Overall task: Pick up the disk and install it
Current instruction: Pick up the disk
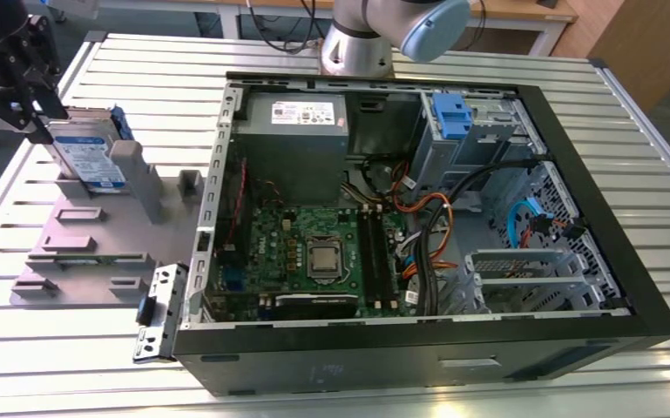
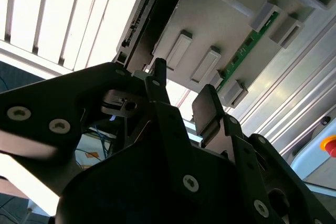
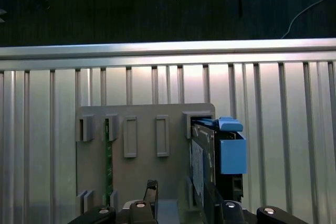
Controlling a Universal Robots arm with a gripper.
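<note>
Exterior view: the disk (image 1: 79, 157) stands on edge in a slot of the grey holder (image 1: 91, 235), on the slatted table (image 1: 32, 366) at that view's left, outside the computer case (image 1: 428, 357).

- Handling, as a judgement: metal body, stiff, likely heavy for its size, with smooth faces that could slip. Treat it as shock-sensitive. Take it across the two flat metal faces near the upper end. The blue carrier (image 3: 231, 153) is plastic and may flex, so don't rely on it.
- Gripper (image 2: 182, 90): in the second wrist view the fingers stand spread with nothing between them. It hangs close above the disk's top, and I cannot tell whether it touches.
- Edges: the holder's slot walls hug the disk's lower end, so you'd want a straight pull along the slot. The table edge (image 3: 168, 51) lies just past the holder.
- Room: open slats around the holder. Inside the case, cables (image 1: 428, 209) crowd the floor near the blue bay (image 1: 451, 117).
</note>
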